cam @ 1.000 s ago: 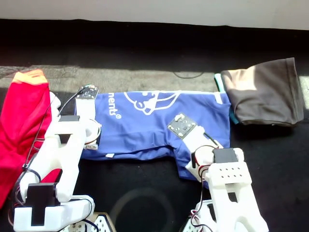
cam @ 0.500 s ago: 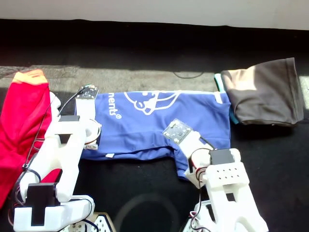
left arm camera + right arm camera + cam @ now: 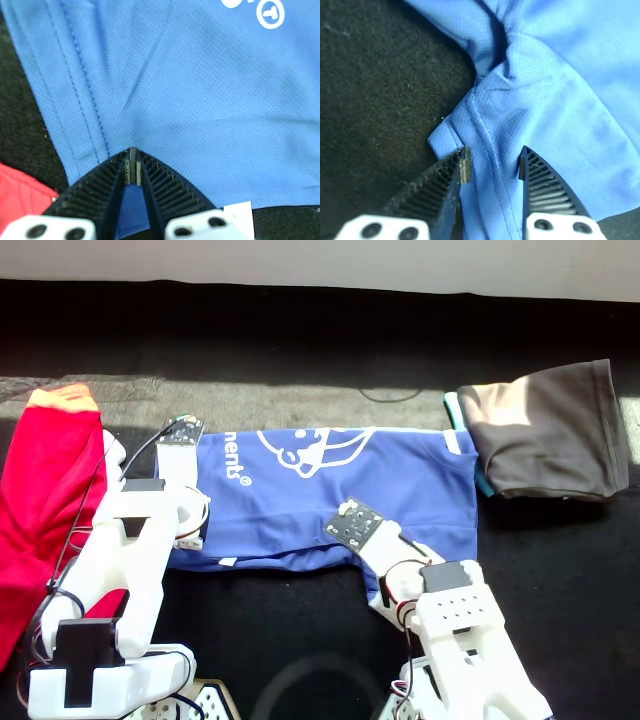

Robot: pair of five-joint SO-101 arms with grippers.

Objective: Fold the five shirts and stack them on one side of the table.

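A blue shirt (image 3: 300,495) with white print lies spread across the middle of the dark table. My left gripper (image 3: 131,167) is shut on a pinch of its fabric (image 3: 200,100) close to the stitched side hem, near a small white tag (image 3: 236,211). The left arm (image 3: 140,540) stands at the shirt's left edge. My right gripper (image 3: 493,167) is open, its jaws straddling the hem of the blue sleeve (image 3: 485,150) at the shirt's near edge. The right arm's wrist (image 3: 355,525) hangs over that sleeve. A red shirt (image 3: 45,480) lies at the far left.
A folded brown shirt (image 3: 550,430) rests at the back right on top of a teal one (image 3: 455,405). A thin cable (image 3: 385,395) lies behind the blue shirt. Black table cover (image 3: 280,630) stretches between the two arm bases.
The right arm's wrist has slid left and toward the near edge along the blue shirt. The left arm has kept still with its hold on the shirt.
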